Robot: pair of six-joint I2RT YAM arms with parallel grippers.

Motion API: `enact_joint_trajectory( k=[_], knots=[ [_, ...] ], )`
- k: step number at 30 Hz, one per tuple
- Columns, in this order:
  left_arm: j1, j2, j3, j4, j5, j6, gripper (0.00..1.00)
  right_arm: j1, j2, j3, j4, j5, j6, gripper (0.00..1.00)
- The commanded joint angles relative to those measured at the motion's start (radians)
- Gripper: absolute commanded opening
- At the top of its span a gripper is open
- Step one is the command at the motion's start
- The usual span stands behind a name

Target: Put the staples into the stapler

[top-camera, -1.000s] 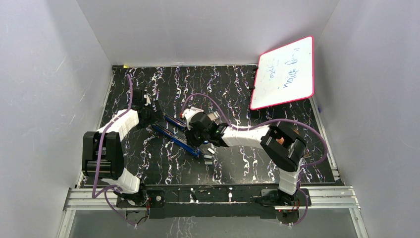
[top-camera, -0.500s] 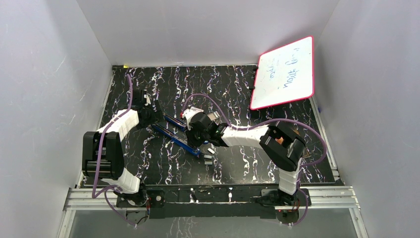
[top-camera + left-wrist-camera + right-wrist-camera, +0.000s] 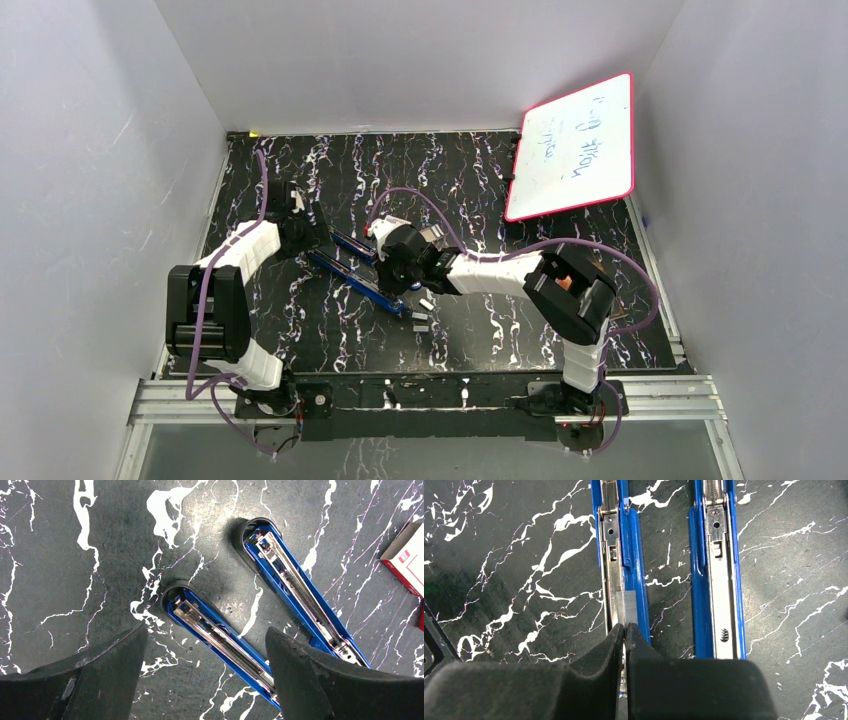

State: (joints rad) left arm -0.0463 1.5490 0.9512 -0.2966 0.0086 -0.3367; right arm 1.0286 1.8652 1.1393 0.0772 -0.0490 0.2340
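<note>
Black, white-veined marble table (image 3: 480, 170), white walls around. Red-edged whiteboard (image 3: 575, 145) leans far right; red-and-white box (image 3: 407, 557) lies near the two blue staplers (image 3: 631, 555), which are opened flat. Ribbed grey staples (image 3: 625, 607) sit over the edge of one metal channel. Right gripper (image 3: 625, 627): jaws almost touching at the strip's end, hold undeterminable. Left gripper (image 3: 206, 629): spread wide, empty.

Two long blue staplers lie opened flat on the tabletop (image 3: 524, 540) side by side, their metal channels facing up. The staples (image 3: 625, 607), a short silvery ribbed strip, sit over the right edge of the channel of the left-hand stapler as the right wrist view shows it, aligned lengthwise with the stapler.
</note>
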Motion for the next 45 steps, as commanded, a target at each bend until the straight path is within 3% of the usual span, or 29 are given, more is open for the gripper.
enact_joint_trajectory(
  k=[1,10,27,29,35,45],
  knots=[
    [0.010,-0.002,0.037,-0.027,0.013,0.007,0.86,-0.003,0.004,0.039,0.013,-0.007,0.001,0.10],
    [0.010,-0.003,0.037,-0.027,0.013,0.008,0.86,-0.004,-0.027,0.039,0.013,0.001,-0.003,0.04],
    [0.011,-0.002,0.037,-0.027,0.014,0.009,0.86,-0.003,-0.070,0.037,0.022,0.021,-0.006,0.01],
    [0.011,-0.003,0.037,-0.027,0.011,0.008,0.86,-0.003,-0.069,0.039,0.022,0.023,-0.007,0.03],
    [0.011,-0.003,0.038,-0.029,0.013,0.008,0.86,-0.004,-0.044,0.044,0.026,0.024,0.001,0.23],
    [0.011,-0.001,0.038,-0.027,0.015,0.008,0.86,-0.005,-0.009,0.050,0.030,0.012,0.008,0.25]
  ],
)
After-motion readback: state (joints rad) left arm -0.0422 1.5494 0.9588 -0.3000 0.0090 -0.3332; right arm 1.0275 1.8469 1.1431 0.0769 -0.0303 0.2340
